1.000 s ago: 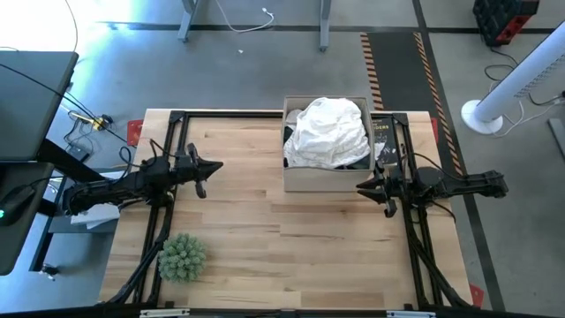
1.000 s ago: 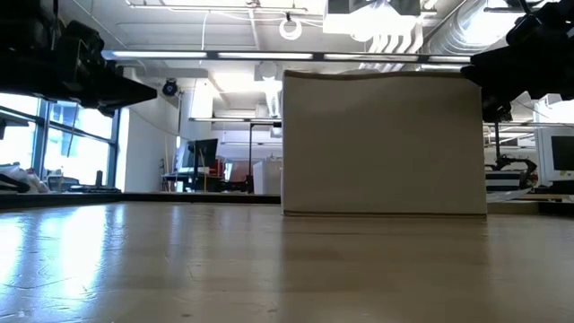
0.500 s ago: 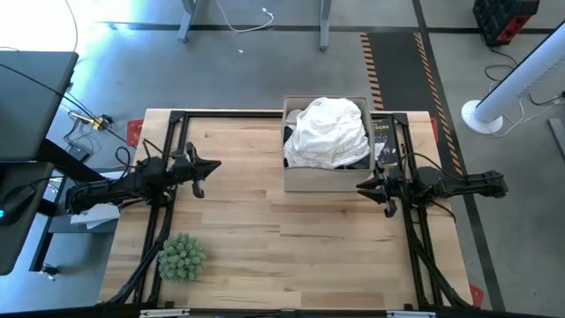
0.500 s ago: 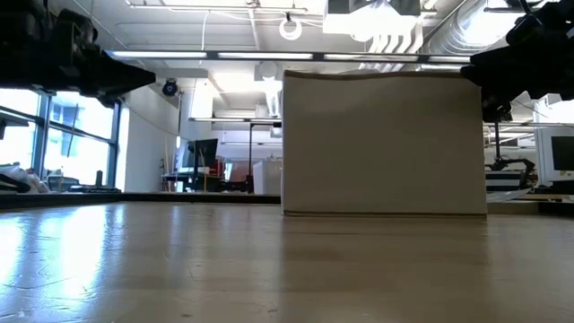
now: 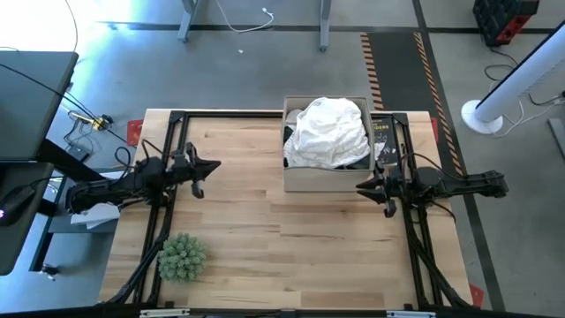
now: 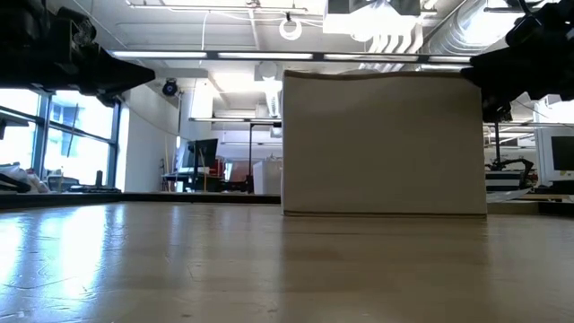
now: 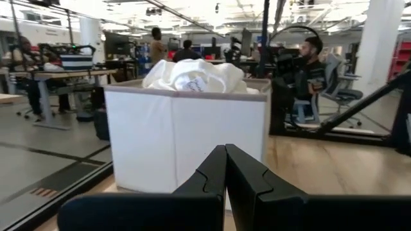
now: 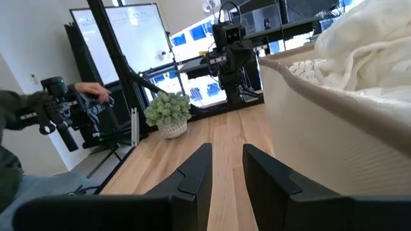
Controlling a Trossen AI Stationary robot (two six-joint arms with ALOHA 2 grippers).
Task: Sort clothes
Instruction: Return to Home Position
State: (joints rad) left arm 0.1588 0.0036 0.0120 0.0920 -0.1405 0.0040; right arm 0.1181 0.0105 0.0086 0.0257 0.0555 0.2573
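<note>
Nothing can be read clearly in any view. A small dark rectangular plate (image 5: 381, 132) lies on the light wooden tabletop (image 5: 265, 221), just beside the pale fabric laundry bin (image 5: 305, 179) on its 3 o'clock side. It carries a few lines of white print, too small to make out. In the left wrist view the large white fabric garment (image 7: 192, 74) heaped in the bin shows a faint round printed mark, illegible. The whiteboard (image 8: 122, 32) in the right wrist view bears only faint, unreadable writing.

A wooden table (image 5: 291, 230) carries a beige bin (image 5: 325, 181) toward the back and a spiky green potted plant.
</note>
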